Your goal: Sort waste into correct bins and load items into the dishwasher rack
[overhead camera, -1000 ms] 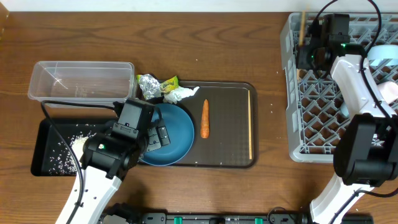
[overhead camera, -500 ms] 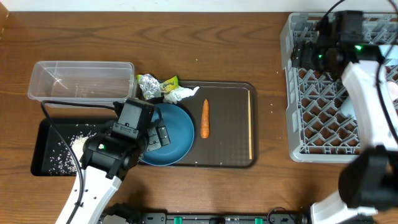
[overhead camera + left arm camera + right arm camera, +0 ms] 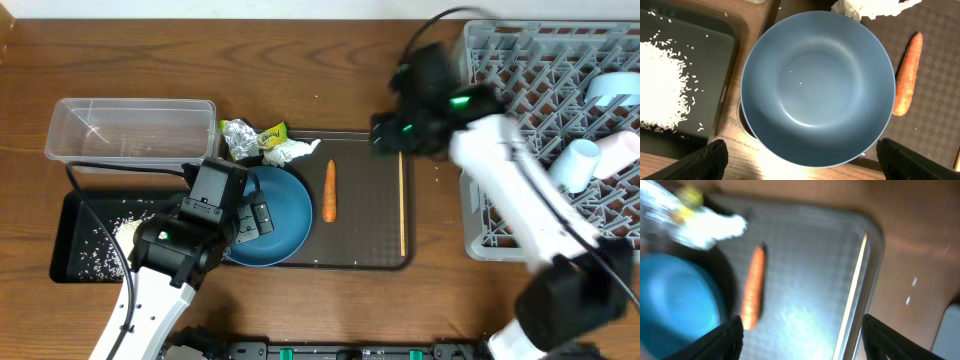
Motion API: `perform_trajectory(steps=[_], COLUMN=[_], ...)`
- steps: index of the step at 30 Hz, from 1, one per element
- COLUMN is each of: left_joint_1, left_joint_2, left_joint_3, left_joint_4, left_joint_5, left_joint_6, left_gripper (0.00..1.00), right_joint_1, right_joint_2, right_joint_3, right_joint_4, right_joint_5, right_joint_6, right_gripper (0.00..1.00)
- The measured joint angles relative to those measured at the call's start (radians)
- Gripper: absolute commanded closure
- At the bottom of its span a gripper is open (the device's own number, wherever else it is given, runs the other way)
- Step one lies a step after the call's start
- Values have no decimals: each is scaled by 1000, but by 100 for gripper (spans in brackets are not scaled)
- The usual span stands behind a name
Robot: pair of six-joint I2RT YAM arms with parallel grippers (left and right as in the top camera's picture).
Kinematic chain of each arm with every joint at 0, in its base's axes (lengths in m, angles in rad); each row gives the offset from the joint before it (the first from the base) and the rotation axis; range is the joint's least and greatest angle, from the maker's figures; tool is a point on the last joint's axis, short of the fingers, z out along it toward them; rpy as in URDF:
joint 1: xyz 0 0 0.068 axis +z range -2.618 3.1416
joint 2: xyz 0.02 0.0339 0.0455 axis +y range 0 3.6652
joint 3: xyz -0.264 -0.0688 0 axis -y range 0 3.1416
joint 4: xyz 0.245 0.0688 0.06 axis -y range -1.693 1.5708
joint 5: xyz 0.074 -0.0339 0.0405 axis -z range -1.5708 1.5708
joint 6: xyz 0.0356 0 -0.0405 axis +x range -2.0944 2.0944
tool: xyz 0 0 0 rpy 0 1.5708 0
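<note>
The large dark-blue bowl sits at the left end of the brown serving tray. My left gripper is open and empty over the bowl's near left rim, and the bowl fills the left wrist view between the fingers. The carrot and one chopstick lie on the tray. The wrapper and tissue lie at its far left corner. My right gripper is open and empty above the tray's far right corner; in its own view it hangs between the carrot and the chopstick.
The clear tub stands at the far left. In front of it is the black tray holding rice. The grey rack at the right holds a white cup and a light-blue bowl.
My right arm has swung left from the rack's far left corner to above the brown tray. The chopstick seen at that corner no longer shows. The left arm has not moved.
</note>
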Motion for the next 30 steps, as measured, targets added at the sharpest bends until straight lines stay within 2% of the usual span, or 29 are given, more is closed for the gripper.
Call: perform_trajectory(steps=[5, 12, 17, 24, 30], left_joint_1=[0, 0, 0, 0, 0], left_joint_2=[0, 0, 0, 0, 0], left_joint_3=[0, 0, 0, 0, 0], left_joint_4=[0, 0, 0, 0, 0], left_joint_5=[0, 0, 0, 0, 0], left_joint_6=[0, 0, 0, 0, 0], left_gripper=[2, 2, 2, 2, 2], right_joint_1=[93, 102, 100, 83, 58], right_joint_2=[122, 208, 215, 217, 219], right_joint_3=[-10, -17, -63, -179, -212], right_joint_4=[-35, -71, -43, 122, 130], right_joint_5=[123, 166, 170, 86, 63], right_joint_6=[113, 212, 233, 212, 201], right_gripper=[22, 21, 20, 20, 22])
